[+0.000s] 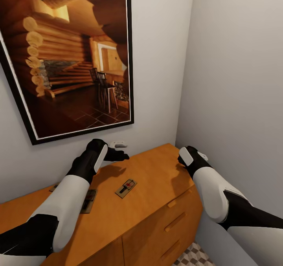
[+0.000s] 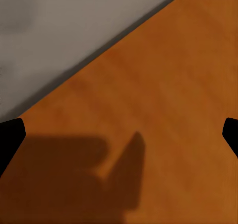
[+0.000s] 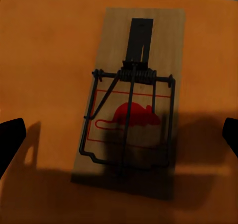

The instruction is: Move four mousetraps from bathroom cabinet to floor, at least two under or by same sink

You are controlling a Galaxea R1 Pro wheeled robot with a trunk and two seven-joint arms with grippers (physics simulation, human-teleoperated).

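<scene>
The orange-brown cabinet stands in a corner, and mousetraps lie on its flat top. One mousetrap lies in the open mid-top. A second and a third are partly hidden by my left forearm. My left gripper hovers open over bare wood by the back wall, its fingertips wide apart. My right gripper is open above a fourth mousetrap, a wooden base with a wire spring and a red mouse print. In the head view my right wrist hides that trap.
A large framed picture hangs on the wall behind the cabinet, with a small white part of my left gripper showing below it. A grey side wall closes in at the right. Drawer handles face forward, and cube-patterned floor shows below.
</scene>
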